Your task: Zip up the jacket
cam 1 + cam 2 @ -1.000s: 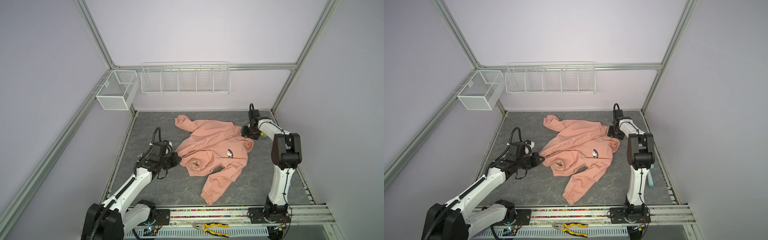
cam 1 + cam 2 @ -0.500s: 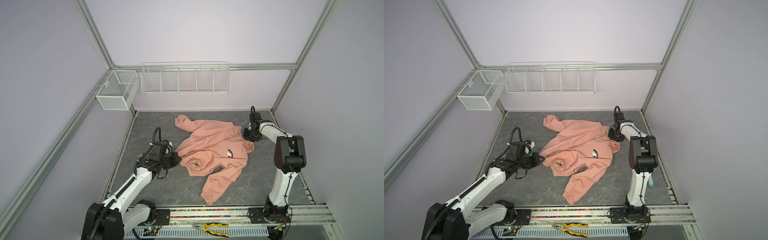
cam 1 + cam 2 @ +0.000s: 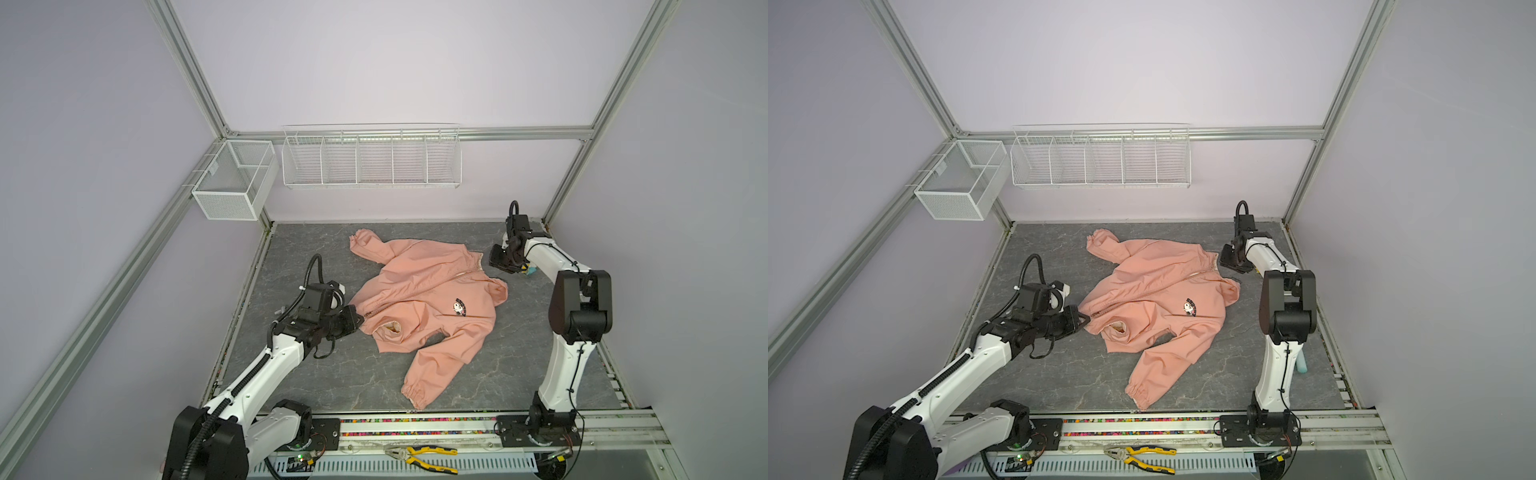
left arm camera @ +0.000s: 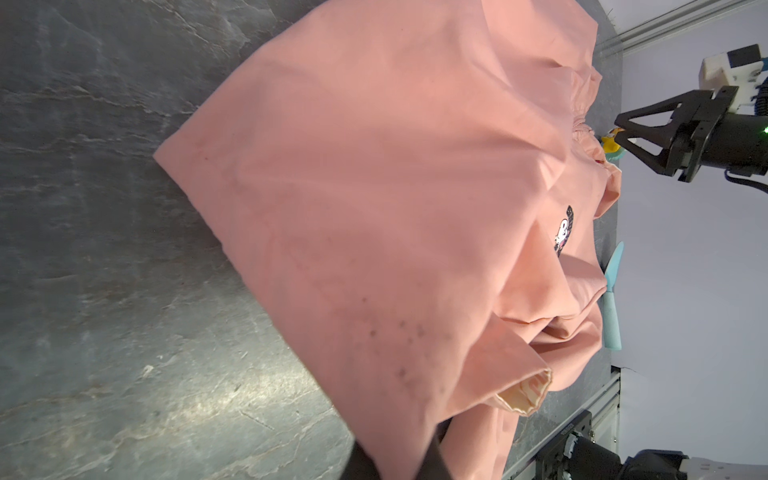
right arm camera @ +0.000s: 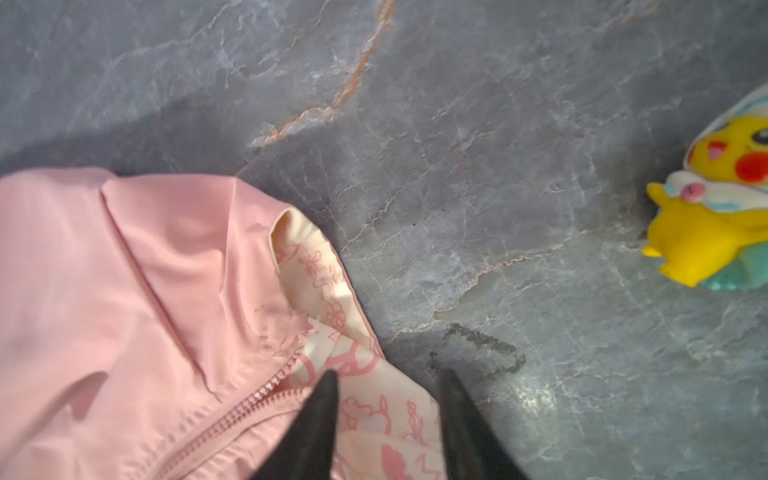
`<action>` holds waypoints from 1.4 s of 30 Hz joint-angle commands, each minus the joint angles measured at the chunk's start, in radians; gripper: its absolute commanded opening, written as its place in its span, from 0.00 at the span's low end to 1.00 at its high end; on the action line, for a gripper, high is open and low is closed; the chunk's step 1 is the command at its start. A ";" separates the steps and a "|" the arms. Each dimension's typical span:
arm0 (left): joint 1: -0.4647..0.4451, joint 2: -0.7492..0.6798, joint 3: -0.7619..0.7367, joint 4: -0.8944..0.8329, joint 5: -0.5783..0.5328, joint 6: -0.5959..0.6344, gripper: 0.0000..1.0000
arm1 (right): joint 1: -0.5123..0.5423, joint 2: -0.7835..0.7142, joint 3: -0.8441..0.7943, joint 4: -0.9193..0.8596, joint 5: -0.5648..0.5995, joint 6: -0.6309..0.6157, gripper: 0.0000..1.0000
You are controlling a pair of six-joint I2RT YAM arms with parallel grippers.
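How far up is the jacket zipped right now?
Not to the top: on the jacket, zipper teeth appear unmeshed by the cream lining at the neck, in the right wrist view.

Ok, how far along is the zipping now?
Not done: the zipper is still open at the jacket collar. In hand: the left end effector grips the hem; the right end effector hangs open over the cream lining. Left: closing the zipper up the front to the collar, then letting go of the hem.

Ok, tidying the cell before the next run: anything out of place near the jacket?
Yes. A small yellow toy figure lies on the table beside the collar of the jacket, close to the right gripper, unrelated to zipping. Yellow-handled pliers lie by the front rail.
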 commanded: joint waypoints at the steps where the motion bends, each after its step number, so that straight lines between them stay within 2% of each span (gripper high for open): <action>1: 0.007 -0.001 0.032 -0.012 0.013 0.015 0.00 | 0.026 -0.123 -0.073 -0.040 -0.022 -0.002 0.55; 6: 0.008 -0.002 0.027 -0.006 0.015 0.017 0.00 | 0.064 -0.279 -0.199 -0.024 -0.009 0.048 0.53; 9: 0.008 -0.001 0.024 -0.004 0.018 0.016 0.00 | 0.081 -0.308 -0.243 -0.007 -0.033 0.082 0.52; 22: 0.009 -0.011 0.016 0.003 0.021 0.016 0.00 | 0.091 -0.116 -0.227 0.056 0.011 0.124 0.53; 23: 0.010 -0.010 0.016 0.003 0.022 0.016 0.00 | 0.089 -0.103 -0.222 0.063 0.010 0.126 0.49; 27: 0.011 -0.012 0.021 -0.010 0.019 0.022 0.00 | 0.072 -0.081 -0.191 0.074 0.020 0.146 0.16; 29: 0.015 -0.017 0.025 -0.019 0.017 0.028 0.00 | 0.054 -0.082 -0.181 0.072 0.028 0.151 0.07; 35: 0.034 -0.032 0.029 -0.040 0.023 0.040 0.00 | -0.001 -0.066 -0.122 0.044 0.047 0.124 0.07; 42: 0.036 -0.033 0.022 -0.023 0.043 0.033 0.00 | -0.009 0.019 -0.058 0.023 0.019 0.098 0.07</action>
